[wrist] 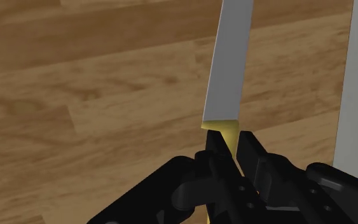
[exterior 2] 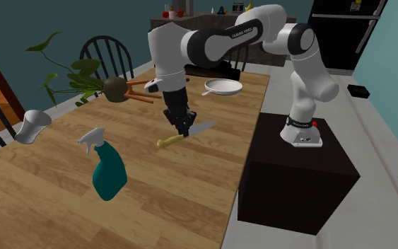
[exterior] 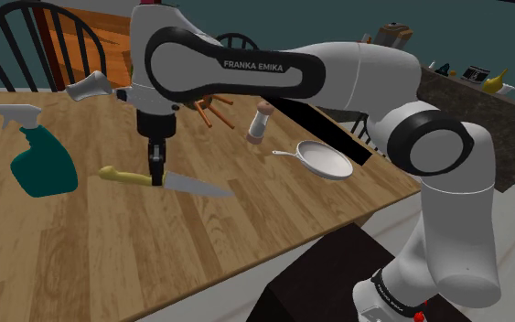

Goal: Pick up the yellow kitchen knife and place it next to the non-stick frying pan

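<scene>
The knife (exterior: 196,187) has a yellow handle and a grey blade and lies level, low over the wooden table (exterior: 155,265). I cannot tell whether it touches the wood. My black gripper (exterior: 157,177) points straight down and is shut on the knife where the handle meets the blade. In the wrist view the fingertips (wrist: 217,145) clasp the yellow handle end and the blade (wrist: 229,63) runs away from them. The pale frying pan (exterior: 327,161) sits near the table edge, off to the shoulder view's right of the knife. From the second exterior view the gripper (exterior 2: 184,129) holds the knife (exterior 2: 167,142), with the pan (exterior 2: 222,87) beyond.
A teal spray bottle (exterior: 43,163) stands at the shoulder view's left of the knife. A pepper mill (exterior: 260,123) stands behind the pan. A white cup (exterior 2: 31,126) and a tipped plant pot (exterior 2: 116,87) lie at the table's far side. Chairs (exterior: 36,41) line that side.
</scene>
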